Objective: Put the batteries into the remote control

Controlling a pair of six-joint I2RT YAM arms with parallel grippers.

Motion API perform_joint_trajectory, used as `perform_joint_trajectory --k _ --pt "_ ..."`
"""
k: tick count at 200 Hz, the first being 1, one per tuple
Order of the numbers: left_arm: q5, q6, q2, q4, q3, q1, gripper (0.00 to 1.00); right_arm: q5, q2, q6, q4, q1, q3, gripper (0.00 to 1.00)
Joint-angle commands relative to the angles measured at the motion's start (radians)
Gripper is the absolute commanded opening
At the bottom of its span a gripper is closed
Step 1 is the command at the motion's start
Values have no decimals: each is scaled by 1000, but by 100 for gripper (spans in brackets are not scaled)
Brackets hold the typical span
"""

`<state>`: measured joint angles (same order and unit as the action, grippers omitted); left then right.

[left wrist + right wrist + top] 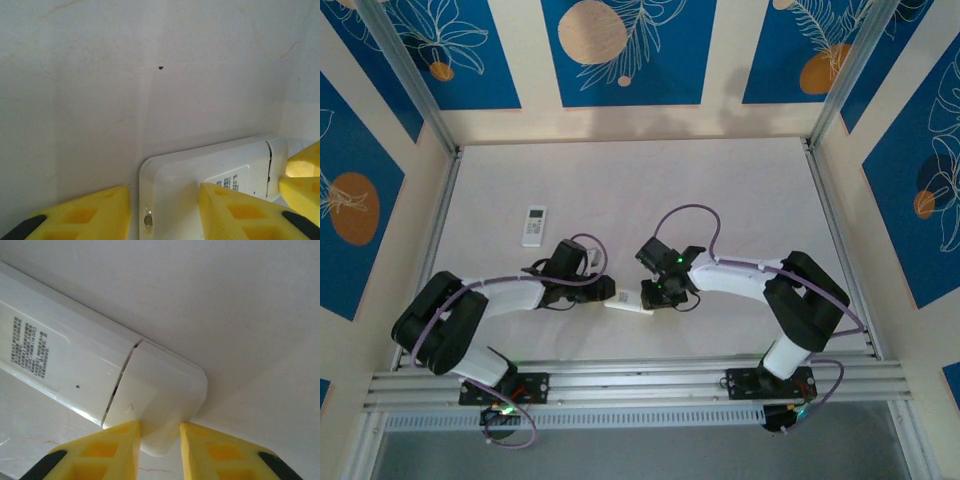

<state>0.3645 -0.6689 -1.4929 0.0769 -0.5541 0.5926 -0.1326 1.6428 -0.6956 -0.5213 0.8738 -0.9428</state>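
Observation:
A white remote control [625,303] sits between both grippers at the table's near middle, back side up with its printed label showing [200,165]. My left gripper [165,189] straddles the end that has the small emitter. A thin gap shows beside its left finger [100,210], and its right finger overlaps the back. My right gripper [159,425] is closing on the rounded corner of the battery cover [160,385], both pads touching it. The cover sits in place with a thin seam. The batteries are out of view.
A second, smaller white remote [534,225] lies face up on the table, left of centre and beyond the left arm. Aluminium rails [640,380] border the near edge, and patterned walls close in the other three sides.

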Motion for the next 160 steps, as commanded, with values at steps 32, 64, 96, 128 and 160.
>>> perform_joint_trajectory --k 32,64,96,128,160 --pt "92 45 -124 35 -28 67 36 -13 142 -123 14 60 -15 24" --pt "80 31 -153 74 -42 101 33 4 200 -163 52 71 -69 23" --pt "72 21 -189 90 -93 142 31 26 206 -176 65 94 -202 23" --pt "46 22 -203 106 -100 159 32 -29 168 -120 64 95 -260 24" --pt "44 34 -227 123 -84 162 32 -58 159 -32 243 85 -176 24"
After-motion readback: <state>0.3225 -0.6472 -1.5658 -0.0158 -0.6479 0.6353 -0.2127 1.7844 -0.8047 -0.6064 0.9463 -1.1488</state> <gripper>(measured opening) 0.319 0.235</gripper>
